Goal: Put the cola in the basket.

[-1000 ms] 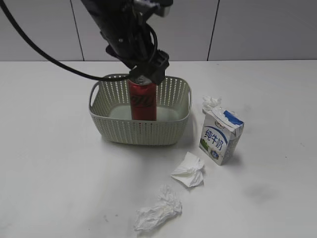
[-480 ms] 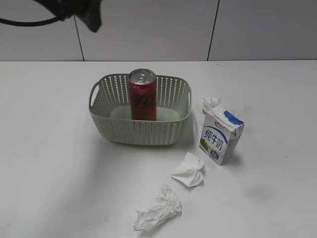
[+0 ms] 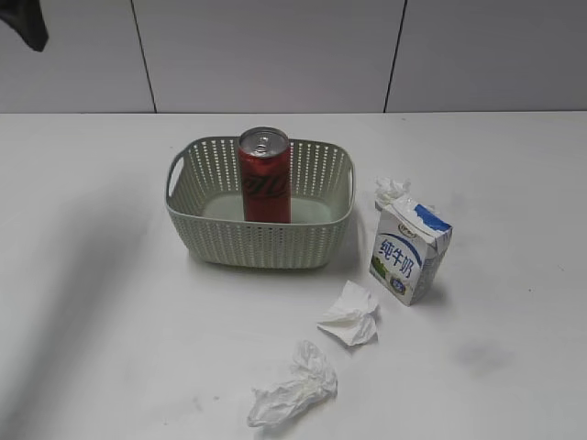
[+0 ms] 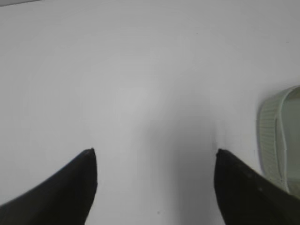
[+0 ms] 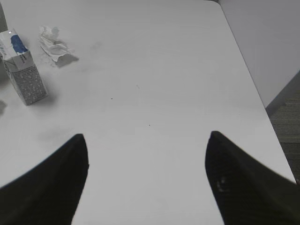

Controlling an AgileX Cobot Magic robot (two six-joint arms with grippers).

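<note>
The red cola can [image 3: 265, 176] stands upright inside the pale green basket [image 3: 260, 241] at mid table. A corner of the basket also shows at the right edge of the left wrist view [image 4: 276, 136]. My left gripper [image 4: 154, 152] is open and empty over bare white table, to the left of the basket. In the exterior view only a dark tip of the left arm [image 3: 27, 20] shows at the top left corner. My right gripper [image 5: 146, 136] is open and empty over bare table, far from the basket.
A blue-and-white milk carton [image 3: 409, 254] stands right of the basket, also in the right wrist view [image 5: 23, 70]. Crumpled tissues lie behind the carton [image 3: 393, 190], in front of the basket [image 3: 350, 314] and near the front edge [image 3: 292, 387]. The table's right edge [image 5: 253, 89] drops off.
My left arm let go of the can, lifted off it and drew back up and to the left, almost out of the exterior view. The can stays upright in the basket.
</note>
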